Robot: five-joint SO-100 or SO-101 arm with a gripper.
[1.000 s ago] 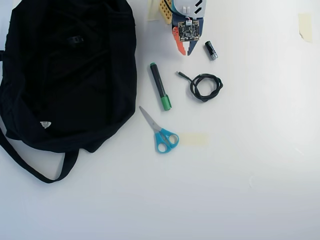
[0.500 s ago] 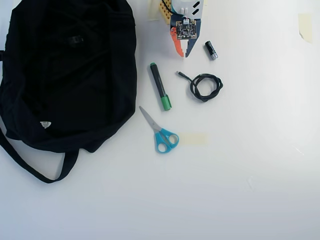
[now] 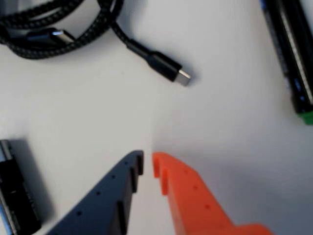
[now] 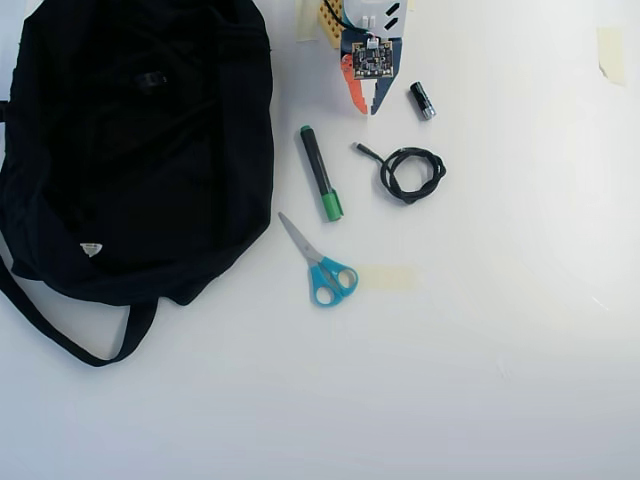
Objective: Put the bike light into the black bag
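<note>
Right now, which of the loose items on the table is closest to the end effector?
The small black cylinder with a silver tip, just right of the end effector in the overhead view. The coiled cable, green-capped marker and blue-handled scissors lie farther down.

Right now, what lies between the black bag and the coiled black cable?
In the overhead view, the green-capped marker lies between the black bag and the coiled black cable, touching neither.
</note>
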